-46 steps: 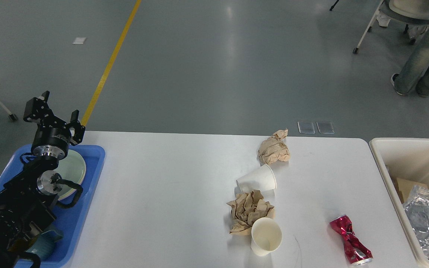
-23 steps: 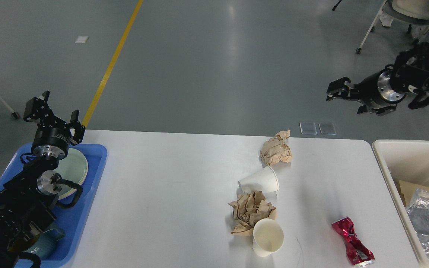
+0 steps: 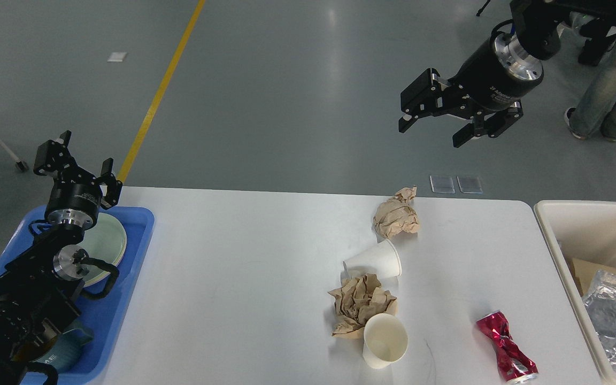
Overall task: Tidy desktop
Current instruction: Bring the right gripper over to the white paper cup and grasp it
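Observation:
The white desktop (image 3: 244, 267) carries litter on its right half. A crumpled brown paper ball (image 3: 396, 216) lies near the far edge, with a white paper cup (image 3: 375, 261) on its side just in front of it. Closer to me sit a second brown paper wad (image 3: 360, 302), an upright paper cup (image 3: 384, 339) touching it, and a crushed red can (image 3: 506, 347). My right gripper (image 3: 433, 127) hangs open and empty in the air beyond the far edge. Over the tray at the left, my left gripper (image 3: 81, 160) is raised, open and empty.
A blue tray (image 3: 137, 230) at the left end holds a pale green plate (image 3: 107, 240) and a teal mug (image 3: 64, 347). A cream bin (image 3: 554, 224) at the right end holds foil and cardboard. A person in jeans (image 3: 607, 91) stands at the far right.
My right arm has come into view from the upper right and swung left and up, its fingers spread open. The left arm and the litter have stayed put.

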